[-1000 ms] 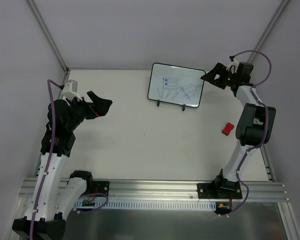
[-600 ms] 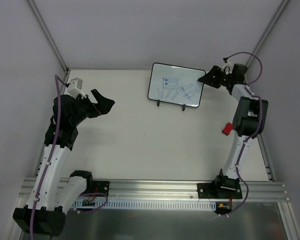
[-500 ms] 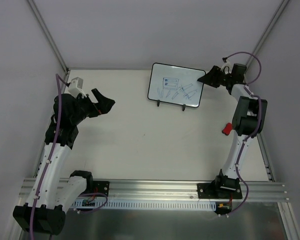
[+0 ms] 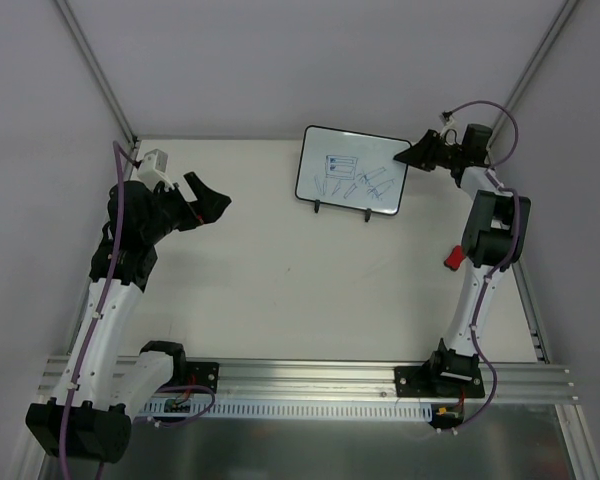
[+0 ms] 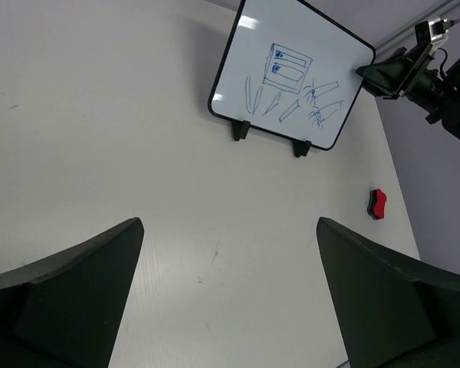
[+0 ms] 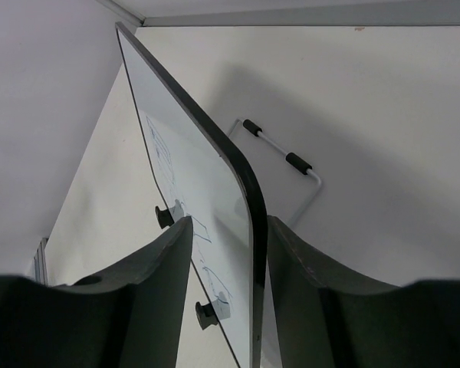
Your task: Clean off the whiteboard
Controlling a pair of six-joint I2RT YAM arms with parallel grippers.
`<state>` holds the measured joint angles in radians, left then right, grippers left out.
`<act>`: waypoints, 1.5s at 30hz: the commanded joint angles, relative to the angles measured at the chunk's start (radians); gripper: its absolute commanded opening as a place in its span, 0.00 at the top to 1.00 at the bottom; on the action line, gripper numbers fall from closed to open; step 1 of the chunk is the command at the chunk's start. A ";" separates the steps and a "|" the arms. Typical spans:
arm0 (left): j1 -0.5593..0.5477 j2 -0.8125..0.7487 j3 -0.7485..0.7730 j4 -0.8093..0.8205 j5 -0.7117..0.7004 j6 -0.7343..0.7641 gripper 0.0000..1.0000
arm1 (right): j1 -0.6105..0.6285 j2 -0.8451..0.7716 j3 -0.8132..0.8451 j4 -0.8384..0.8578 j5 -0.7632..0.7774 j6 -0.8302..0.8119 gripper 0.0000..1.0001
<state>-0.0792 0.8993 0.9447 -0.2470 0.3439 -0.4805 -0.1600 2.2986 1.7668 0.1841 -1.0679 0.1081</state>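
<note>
Likely light, stiff and tippy, the whiteboard offers its edge between the right gripper fingers, pinch unclear; left gripper fingers spread.

the black-framed whiteboard stands propped upright on two feet, blue marker scribbles across it.

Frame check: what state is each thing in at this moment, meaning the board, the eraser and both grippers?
whiteboard: standing on its feet, blue marker drawings on it, not erased.
eraser: lying on the table, apart from the whiteboard, nothing touching it.
left gripper: wide open, empty, above the table.
right gripper: one finger on each side of the whiteboard's edge; whether they press on it cannot be told.
</note>
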 commanded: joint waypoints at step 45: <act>-0.005 -0.019 0.022 -0.006 0.043 0.241 0.01 | 0.066 -0.088 -0.105 1.236 -0.294 0.985 1.00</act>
<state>-0.0792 0.8665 0.9455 -0.2535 0.3668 -0.3824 -0.1425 2.3470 1.6985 1.2045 -1.3060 0.9825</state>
